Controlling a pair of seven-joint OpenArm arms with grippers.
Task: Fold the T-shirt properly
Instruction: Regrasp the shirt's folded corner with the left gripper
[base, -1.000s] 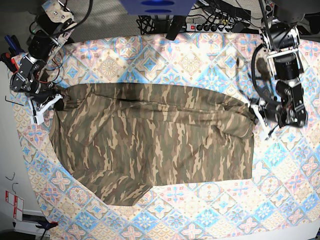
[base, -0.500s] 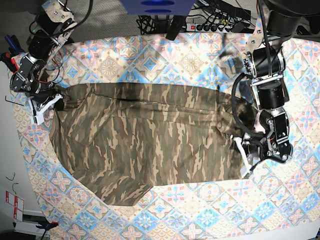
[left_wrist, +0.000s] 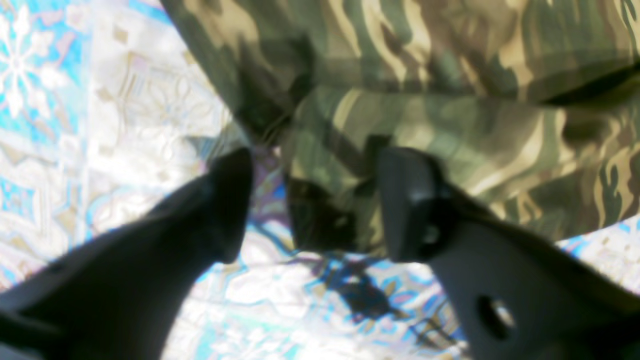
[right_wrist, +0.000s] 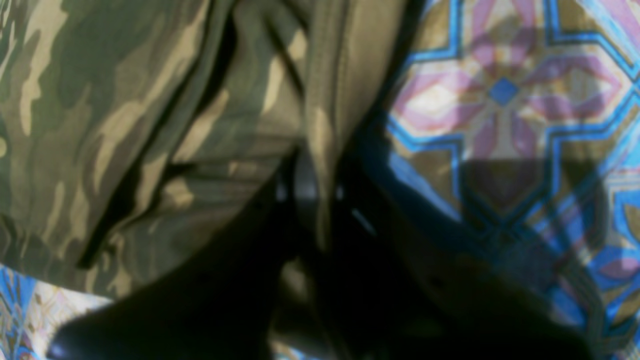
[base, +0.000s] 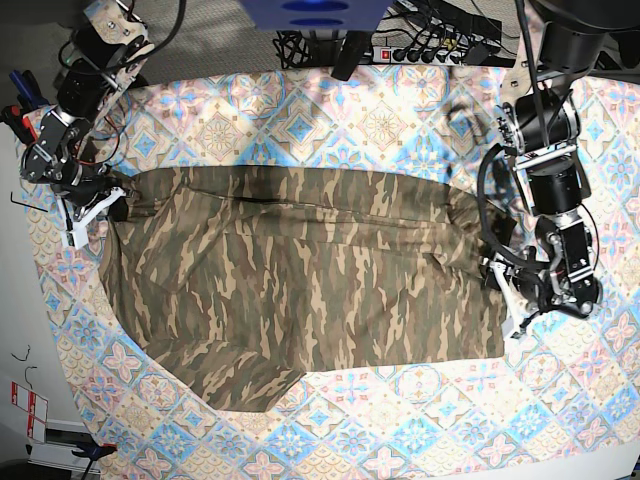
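The T-shirt is lying spread on the tablecloth, its left-arm edge sitting between the spread jaws of the left gripper while the right gripper is pinching the opposite edge, so tension is best being kept even.

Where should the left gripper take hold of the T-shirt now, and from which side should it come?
My judgement: grip the corner of the T-shirt that lies between the open jaws of the left gripper. Come from above, with the fingers pointing nearly straight down. That corner is a thick folded edge sticking out past the cloth, so the jaws can close across it.
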